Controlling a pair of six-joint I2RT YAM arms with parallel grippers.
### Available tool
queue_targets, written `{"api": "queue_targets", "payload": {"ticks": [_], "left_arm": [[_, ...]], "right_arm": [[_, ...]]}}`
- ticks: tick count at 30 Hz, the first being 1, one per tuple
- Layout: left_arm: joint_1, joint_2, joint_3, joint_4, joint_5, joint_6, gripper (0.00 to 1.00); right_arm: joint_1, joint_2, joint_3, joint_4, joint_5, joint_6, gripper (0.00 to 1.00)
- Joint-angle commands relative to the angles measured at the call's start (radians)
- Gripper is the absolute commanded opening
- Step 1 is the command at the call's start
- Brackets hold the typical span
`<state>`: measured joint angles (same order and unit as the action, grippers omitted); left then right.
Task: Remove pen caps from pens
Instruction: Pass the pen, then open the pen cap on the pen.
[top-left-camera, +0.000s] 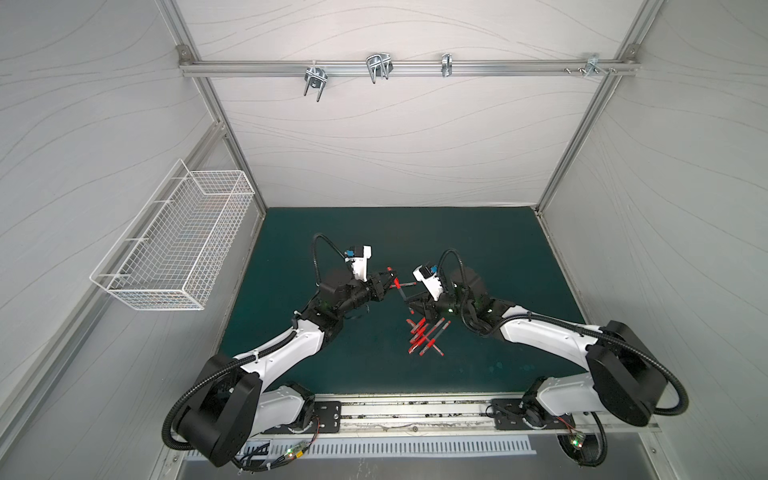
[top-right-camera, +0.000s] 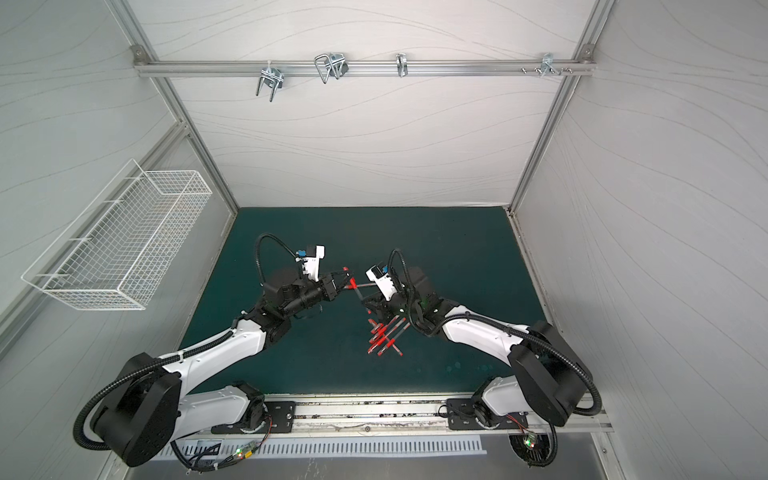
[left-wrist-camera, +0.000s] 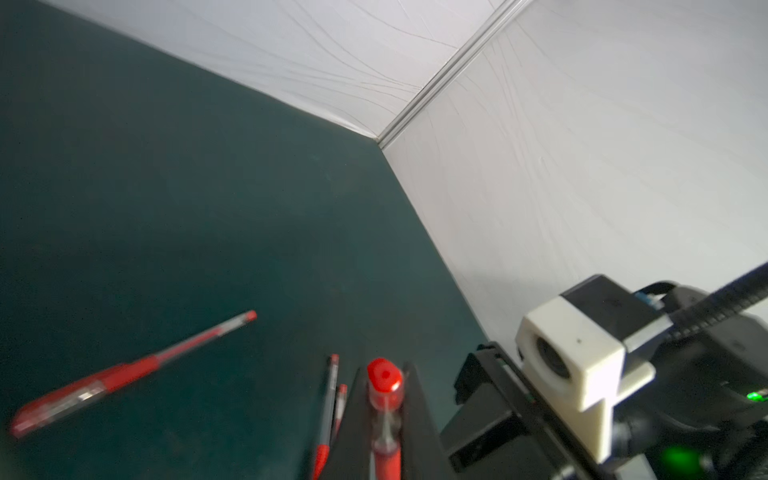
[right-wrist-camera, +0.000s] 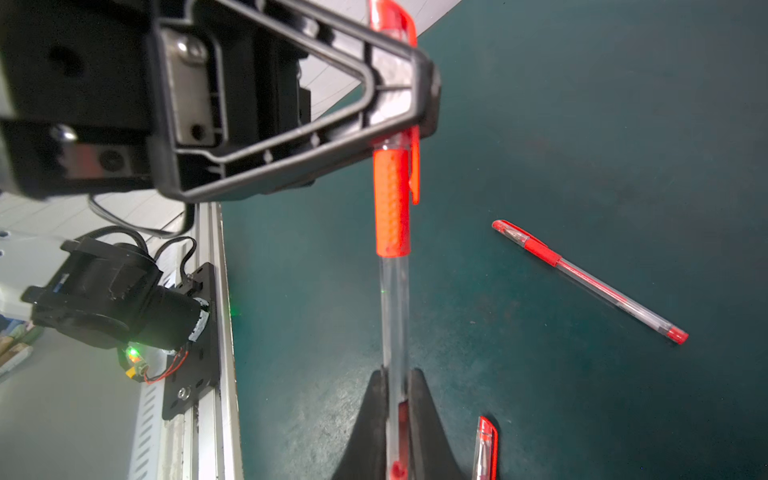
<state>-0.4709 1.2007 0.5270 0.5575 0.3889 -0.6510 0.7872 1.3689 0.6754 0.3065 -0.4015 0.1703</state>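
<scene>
The left end effector (top-left-camera: 386, 279) pinches the cap (left-wrist-camera: 384, 378) and the right end effector (right-wrist-camera: 397, 382) pinches the barrel end of the same pen (right-wrist-camera: 392, 299), held above the tabletop (top-left-camera: 374, 232) where the other pens (top-left-camera: 424, 336) lie piled. Pull straight apart along the pen's axis with firm grips, since the smooth barrel looks likely to slip or bend

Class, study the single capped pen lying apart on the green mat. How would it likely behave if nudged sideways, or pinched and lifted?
The lone pen would probably roll if nudged: its barrel looks round and smooth. It is likely stiff: a matching held pen spans straight between the left gripper and right gripper. Its glossy plastic may slip.
</scene>
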Motion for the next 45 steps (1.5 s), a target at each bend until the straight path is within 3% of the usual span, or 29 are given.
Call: {"api": "queue_targets", "payload": {"ticks": [1,5,10,17,26,31,33,36,38,39,42,45], "left_arm": [[-0.003,-0.021,0.026,0.015,0.006,0.028,0.00],[-0.002,0.001,0.031,0.036,0.051,0.048,0.00],[-0.003,0.067,0.041,0.137,0.176,0.050,0.00],[-0.024,0.131,0.048,0.259,0.285,0.021,0.04],[-0.066,0.123,0.048,0.281,0.318,0.045,0.04],[-0.073,0.132,0.050,0.292,0.328,0.042,0.04],[-0.073,0.127,0.050,0.292,0.326,0.039,0.05],[-0.074,0.115,0.047,0.289,0.317,0.034,0.15],[-0.074,0.101,0.041,0.279,0.293,0.033,0.35],[-0.073,0.095,0.038,0.275,0.285,0.034,0.40],[-0.073,0.082,0.033,0.268,0.272,0.037,0.42],[-0.073,0.085,0.036,0.270,0.281,0.033,0.37]], "right_arm": [[0.003,-0.025,-0.003,0.001,-0.001,-0.014,0.19],[-0.039,-0.072,-0.032,0.025,-0.076,0.002,0.54],[-0.130,-0.136,-0.065,0.086,-0.259,0.054,0.56],[-0.143,-0.095,-0.054,0.147,-0.381,0.102,0.58],[-0.143,-0.009,-0.036,0.185,-0.423,0.143,0.41],[-0.143,0.013,-0.027,0.189,-0.439,0.147,0.16],[-0.143,0.018,-0.027,0.189,-0.438,0.144,0.11],[-0.141,0.029,-0.023,0.187,-0.436,0.141,0.01],[-0.137,0.038,-0.018,0.180,-0.437,0.134,0.00],[-0.133,0.042,-0.014,0.176,-0.438,0.129,0.00],[-0.122,0.055,-0.007,0.170,-0.438,0.121,0.00],[-0.117,0.060,-0.003,0.169,-0.437,0.117,0.00]]}}
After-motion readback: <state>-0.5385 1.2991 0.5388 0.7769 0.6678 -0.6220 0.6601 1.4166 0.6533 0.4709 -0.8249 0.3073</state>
